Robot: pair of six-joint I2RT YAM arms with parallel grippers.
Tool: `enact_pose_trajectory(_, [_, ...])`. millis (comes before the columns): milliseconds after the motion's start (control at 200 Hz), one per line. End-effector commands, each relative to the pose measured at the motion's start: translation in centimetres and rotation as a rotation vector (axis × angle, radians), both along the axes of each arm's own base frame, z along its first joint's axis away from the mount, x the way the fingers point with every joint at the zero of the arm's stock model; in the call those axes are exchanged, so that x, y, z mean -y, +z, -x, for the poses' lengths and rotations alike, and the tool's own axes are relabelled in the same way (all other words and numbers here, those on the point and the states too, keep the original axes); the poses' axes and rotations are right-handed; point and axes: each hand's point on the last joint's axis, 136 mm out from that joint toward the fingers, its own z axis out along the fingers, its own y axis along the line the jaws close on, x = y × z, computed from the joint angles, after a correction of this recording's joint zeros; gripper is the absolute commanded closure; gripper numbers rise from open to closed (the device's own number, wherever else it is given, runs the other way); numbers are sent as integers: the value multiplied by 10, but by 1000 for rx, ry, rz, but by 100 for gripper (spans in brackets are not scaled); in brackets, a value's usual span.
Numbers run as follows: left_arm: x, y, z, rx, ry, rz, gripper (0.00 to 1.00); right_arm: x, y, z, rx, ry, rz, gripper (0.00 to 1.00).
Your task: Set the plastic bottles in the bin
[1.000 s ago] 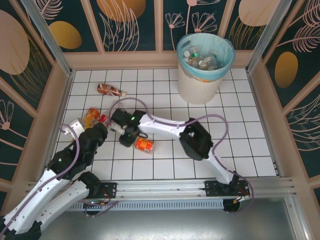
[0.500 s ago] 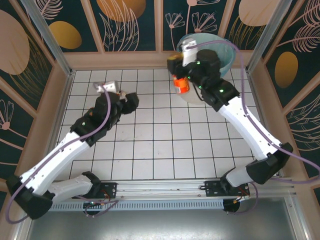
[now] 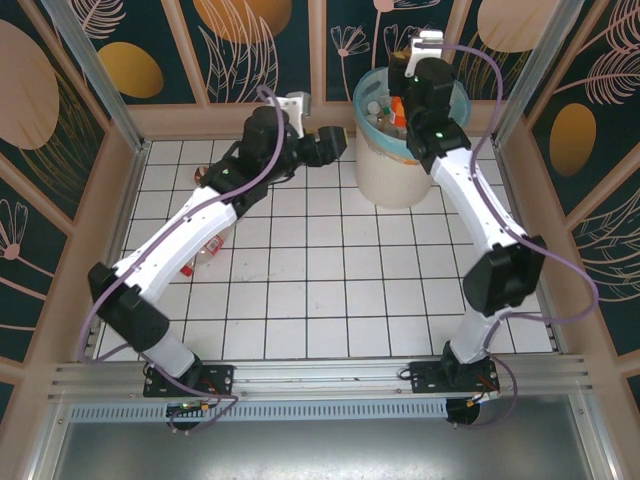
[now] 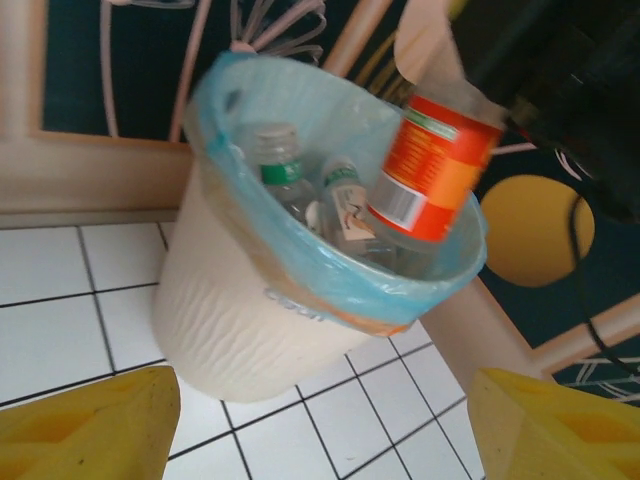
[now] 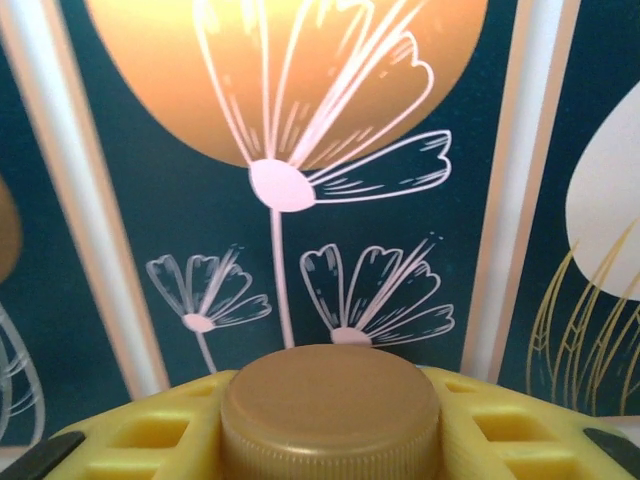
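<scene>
My right jaws are clamped on an orange-labelled bottle (image 4: 432, 165), its brown cap (image 5: 330, 405) between them. It hangs tilted over the bin (image 3: 395, 175) at the far side of the bench (image 3: 350, 300). My left jaws gape wide, empty, just left of the bin. Other bottles (image 4: 285, 175) lie inside.

Round white bin (image 3: 395, 180), lined with a light blue bag (image 4: 330, 285), upright at the far edge of the tiled floor (image 3: 330, 300), right of centre; several clear bottles (image 4: 283, 170) with green-and-white labels inside. An orange-labelled bottle (image 4: 435, 165) with a gold-brown cap (image 5: 330, 405) hangs tilted over its mouth. A red-labelled bottle (image 3: 207, 247) lies at the left.
</scene>
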Motion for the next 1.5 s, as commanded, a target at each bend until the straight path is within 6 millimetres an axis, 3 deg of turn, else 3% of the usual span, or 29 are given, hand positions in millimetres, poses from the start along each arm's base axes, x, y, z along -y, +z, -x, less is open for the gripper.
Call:
enact_pose_trajectory(0, [23,9,10,-5,-112,10,24,28,11,-18,11,-160,20,81])
enact_pose_trajectory(25, [30,-3,5,-27,-120,-1,24,29,7,-24,-5,-177,31,80])
enact_pose_trajectory(125, [36,-8,4,-43,-139,-2,24,35,-2,-40,-54,-249,81,79])
enact_pose_trajectory(250, [34,-13,5,-46,-133,-15,24,46,-5,-52,-67,-346,168,78])
enact_pose_trajectory(435, [30,-23,7,-57,-125,-36,24,52,-28,-66,-135,-403,251,73])
enact_pose_trajectory(571, [27,-33,9,-71,-118,-49,23,51,-41,-70,-156,-426,311,64])
enact_pose_trajectory(676, [25,-45,8,-88,-104,-63,23,49,-43,-70,-167,-429,328,48])
enact_pose_trajectory(691, [21,-33,12,-70,-103,-48,23,49,-43,-70,-169,-427,332,47])
enact_pose_trajectory(786, [18,-30,15,-62,-97,-39,23,48,-45,-70,-177,-429,336,40])
enact_pose_trajectory(1356, [12,-40,16,-63,-76,-49,22,41,-50,-64,-215,-378,338,48])
enact_pose_trajectory(1496, [13,-45,15,-67,-75,-50,22,32,-64,-61,-263,-365,372,48])
